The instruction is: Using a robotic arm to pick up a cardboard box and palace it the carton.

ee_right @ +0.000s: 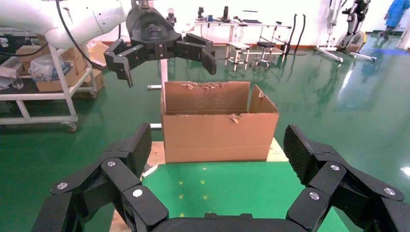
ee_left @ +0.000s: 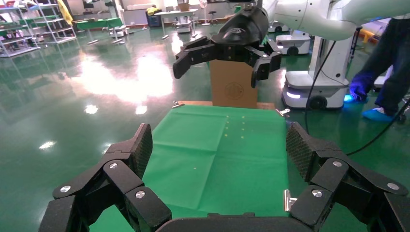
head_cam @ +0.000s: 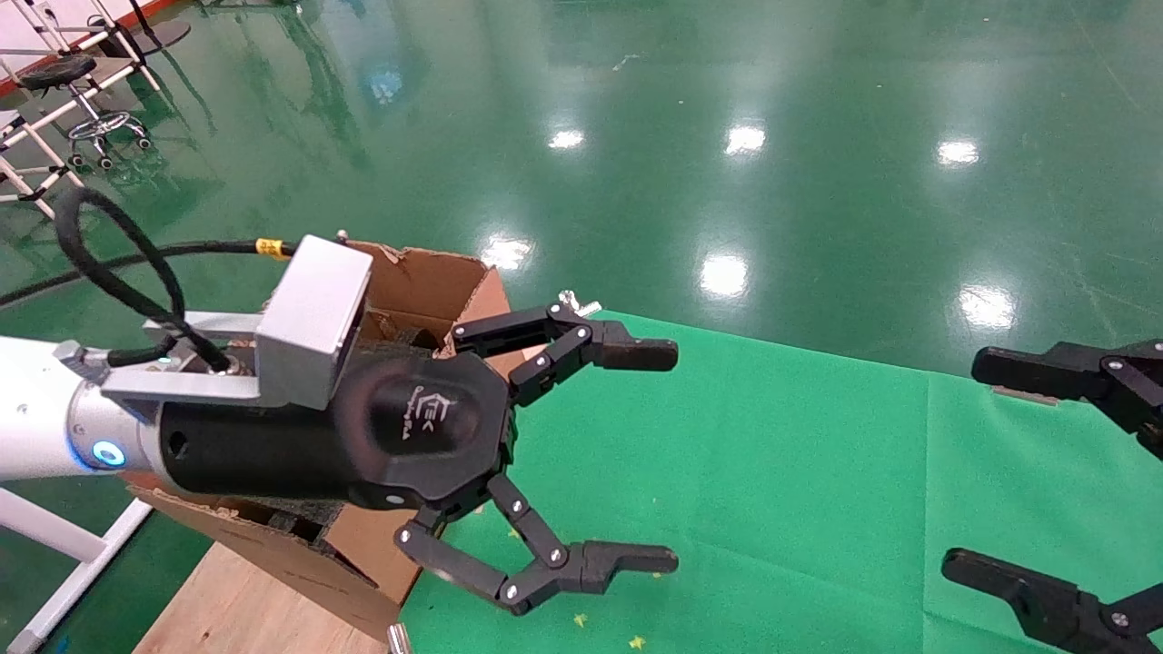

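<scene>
Desk is seen w/ a light wooden top, largely covered by a green cloth. Carton is set directly on the wood at one end, just beside the cloth edge. Small yellow specks are scattered on the cloth.

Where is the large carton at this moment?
In the head view the carton stands at the left end of the green mat, mostly hidden under the left pincer. The right wrist view shows it open-topped, below that open pincer.

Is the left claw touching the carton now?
Apart. In the right wrist view, the left claw, open and empty, hangs above the carton, with green floor visible between them.
</scene>
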Robot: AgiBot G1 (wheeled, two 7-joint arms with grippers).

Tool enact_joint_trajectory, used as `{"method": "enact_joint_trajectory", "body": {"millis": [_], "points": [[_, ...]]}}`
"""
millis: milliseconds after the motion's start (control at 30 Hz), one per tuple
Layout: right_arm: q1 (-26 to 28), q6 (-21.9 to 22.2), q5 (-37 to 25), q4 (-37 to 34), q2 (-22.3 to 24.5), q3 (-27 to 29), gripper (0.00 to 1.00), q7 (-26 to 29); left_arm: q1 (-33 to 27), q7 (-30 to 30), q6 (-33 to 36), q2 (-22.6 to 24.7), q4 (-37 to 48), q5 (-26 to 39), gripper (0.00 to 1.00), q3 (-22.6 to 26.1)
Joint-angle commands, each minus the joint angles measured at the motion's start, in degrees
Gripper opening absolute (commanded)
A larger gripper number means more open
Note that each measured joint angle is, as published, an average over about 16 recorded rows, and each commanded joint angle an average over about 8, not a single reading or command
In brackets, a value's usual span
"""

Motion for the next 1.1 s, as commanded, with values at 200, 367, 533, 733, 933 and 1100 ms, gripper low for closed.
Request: {"method": "enact_joint_trajectory", "body": {"millis": [200,367,533,733,933,1100], "points": [[0.0,0.0,0.0,0.0,0.0,0.0,1.0,0.0,-0.29,-0.17,-0.02,-0.01,0.45,0.16,1.0,0.15],[0.0,0.0,0.0,0.0,0.0,0.0,1.0,0.0,-0.54,-0.29,-0.04,-0.01,0.8,0.36,1.0,0.3],[0.0,0.0,0.0,0.0,0.0,0.0,1.0,0.0,-0.7,-0.37,-0.06,0.01,1.03,0.5,1.0,0.41],[0.0,0.0,0.0,0.0,0.0,0.0,1.0,0.0,-0.83,-0.42,-0.09,0.03,1.22,0.61,1.0,0.48],[0.0,0.0,0.0,0.0,0.0,0.0,1.0,0.0,-0.92,-0.44,-0.11,0.05,1.32,0.68,1.0,0.52],[0.0,0.0,0.0,0.0,0.0,0.0,1.0,0.0,-0.96,-0.47,-0.12,0.07,1.37,0.7,1.0,0.54]]}}
